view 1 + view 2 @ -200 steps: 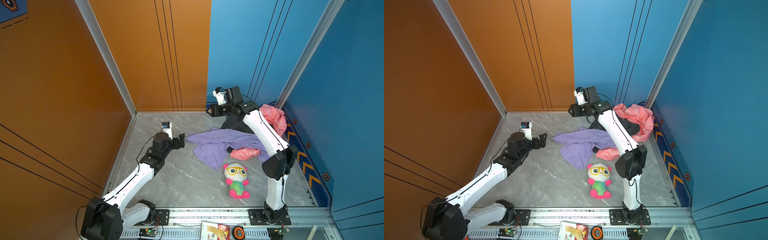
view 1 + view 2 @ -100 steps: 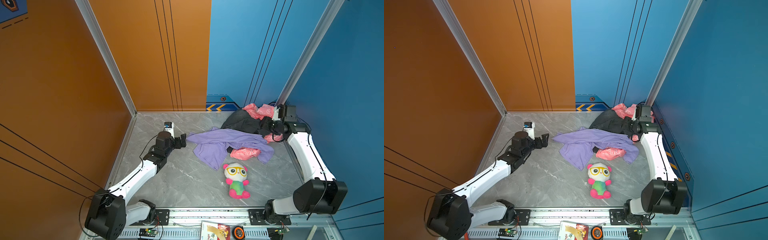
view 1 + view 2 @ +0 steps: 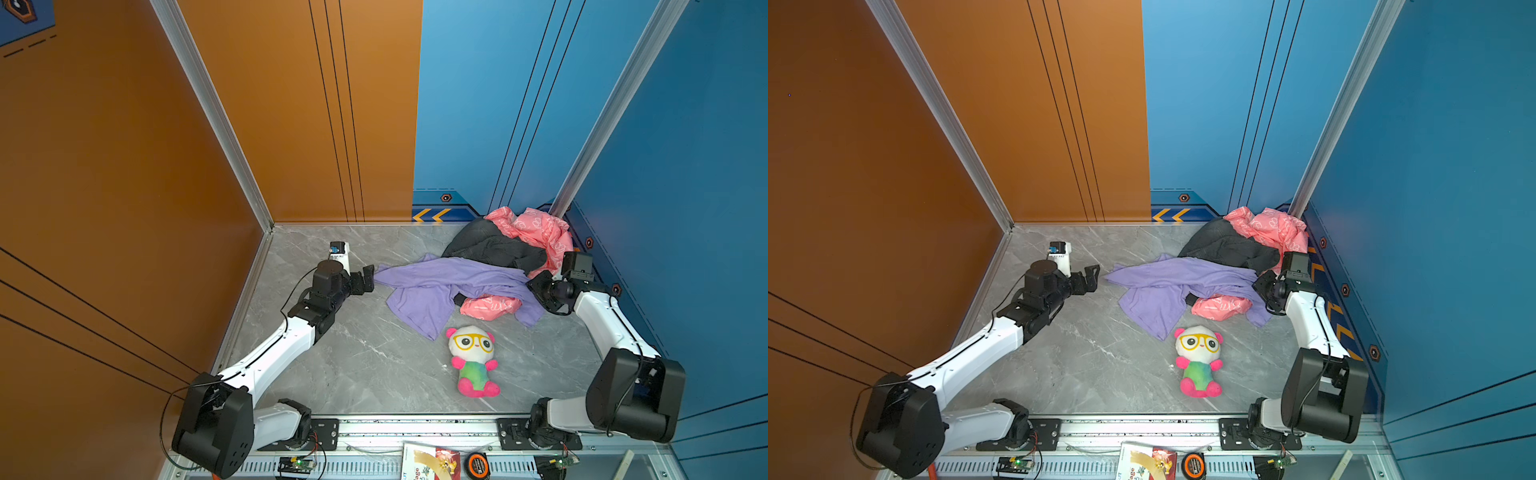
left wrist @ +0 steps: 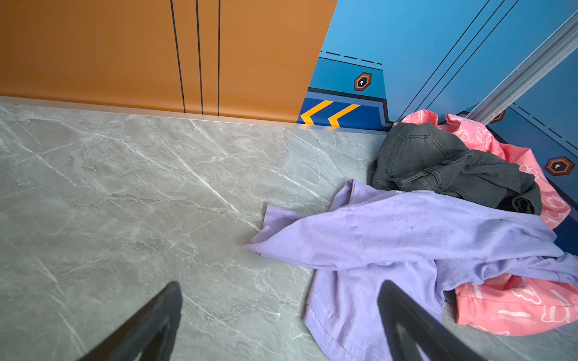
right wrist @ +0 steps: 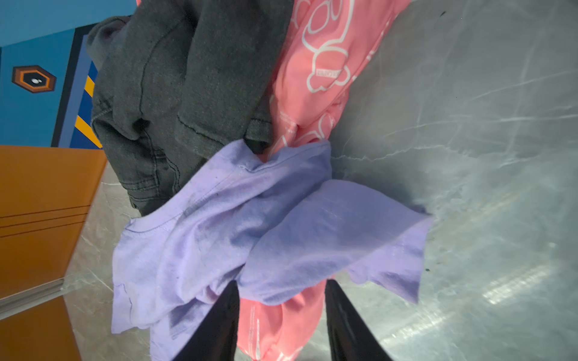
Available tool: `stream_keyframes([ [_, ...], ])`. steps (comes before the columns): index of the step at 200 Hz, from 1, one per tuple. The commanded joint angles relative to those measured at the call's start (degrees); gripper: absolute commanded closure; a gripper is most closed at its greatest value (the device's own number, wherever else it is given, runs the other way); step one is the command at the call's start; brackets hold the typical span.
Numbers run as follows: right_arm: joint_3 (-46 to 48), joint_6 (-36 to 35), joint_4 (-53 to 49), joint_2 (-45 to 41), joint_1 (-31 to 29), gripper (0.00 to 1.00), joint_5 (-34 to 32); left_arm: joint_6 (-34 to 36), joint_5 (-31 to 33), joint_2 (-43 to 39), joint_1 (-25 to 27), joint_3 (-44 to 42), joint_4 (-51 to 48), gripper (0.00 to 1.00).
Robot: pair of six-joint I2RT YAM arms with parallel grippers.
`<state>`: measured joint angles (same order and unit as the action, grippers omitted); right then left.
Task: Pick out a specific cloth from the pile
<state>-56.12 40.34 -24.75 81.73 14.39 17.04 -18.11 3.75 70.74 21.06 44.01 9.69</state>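
The pile (image 3: 519, 253) is banked into the far right corner. The cloth (image 3: 428, 291) sprawls out of it across the floor toward your left arm, so each arm has an end within reach. The grey garment (image 3: 490, 249) touches its far edge and may drag along. Some pink cloth (image 3: 490, 305) is caught in its near fold. The panda (image 3: 473, 361) sits clear, just beside the hem. Your left gripper (image 3: 368, 279) stands wide, just short of the sleeve tip. Your right gripper (image 5: 281, 284) is narrowing above lilac and pink folds together, with nothing between its fingers yet.
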Motion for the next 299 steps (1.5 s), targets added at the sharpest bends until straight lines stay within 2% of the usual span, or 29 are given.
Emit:
stream_keyframes([
  [1,0.79,4.49,5.06,3.38,0.06,0.60,4.17,-0.94,-0.76,-0.08,0.44,0.99,0.82,0.02],
  [49,-1.22,6.22,5.96,7.96,-1.21,0.70,3.70,-2.31,0.35,-1.15,0.73,-0.36,1.25,0.02],
  [65,-1.47,6.76,5.94,8.28,-1.34,0.80,3.64,-2.68,0.94,-1.60,0.90,-0.99,1.29,0.02],
  [120,-1.62,6.77,8.00,-0.10,-1.51,1.00,-3.21,-3.03,2.05,-2.62,1.35,-1.90,1.33,0.02],
  [178,-8.34,4.49,11.89,-5.40,-3.96,1.00,-3.84,-3.86,1.26,-1.47,1.52,-1.48,3.36,0.02],
  [204,-12.66,1.85,15.21,-4.89,-9.06,1.00,-1.72,-4.38,-1.63,0.19,1.74,-0.01,5.80,0.02],
  [236,-20.24,-3.88,16.67,-0.38,-20.05,1.00,1.71,-3.74,-5.19,2.90,3.13,2.41,10.97,0.02],
  [269,-32.72,-11.95,10.14,9.87,-33.23,1.00,9.45,0.50,-9.37,6.47,5.92,6.61,12.74,0.02],
  [290,-39.43,-14.13,6.22,16.19,-39.63,1.00,13.87,3.80,-9.67,8.36,7.97,8.96,12.81,0.00],
  [299,-41.14,-14.52,5.62,18.13,-42.17,1.00,15.08,4.04,-9.27,9.07,8.33,9.46,12.81,0.04],
])
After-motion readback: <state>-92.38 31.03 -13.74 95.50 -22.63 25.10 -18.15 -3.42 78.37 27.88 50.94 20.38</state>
